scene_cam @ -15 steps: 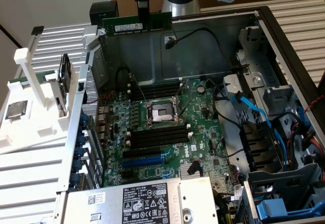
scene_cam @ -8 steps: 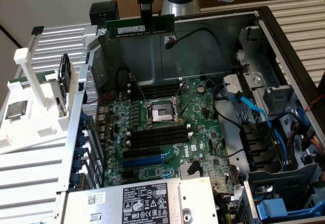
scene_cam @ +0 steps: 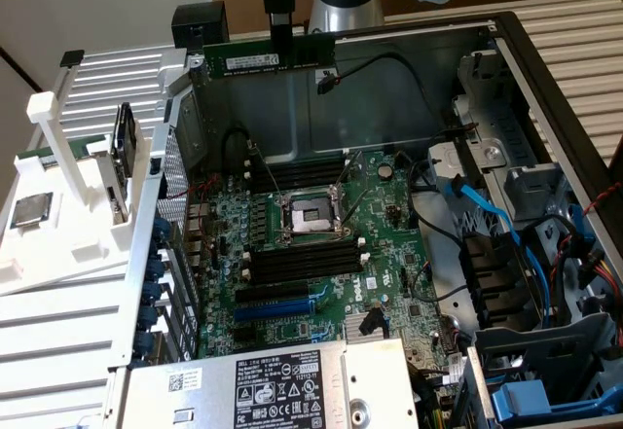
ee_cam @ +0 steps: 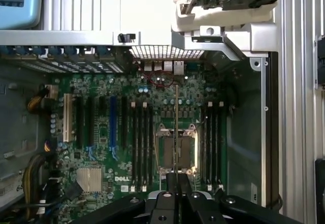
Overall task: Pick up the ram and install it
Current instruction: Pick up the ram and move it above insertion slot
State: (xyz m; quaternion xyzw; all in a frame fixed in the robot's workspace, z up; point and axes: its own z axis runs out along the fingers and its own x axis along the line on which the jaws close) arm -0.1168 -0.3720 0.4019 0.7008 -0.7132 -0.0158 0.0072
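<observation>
High above the open computer case, my gripper is shut on the ram, a long green stick with a white label. The stick hangs level in front of the case's back wall. In the wrist view the ram appears edge-on as a thin line running out from my gripper. It hangs over the processor socket of the green motherboard. Black memory slots lie on one side of the socket, and more slots lie on the other.
A white fixture on the exterior view's left carries a square silver chip and an upright card. The power supply sits at the front. Blue cables and a drive cage crowd the exterior view's right.
</observation>
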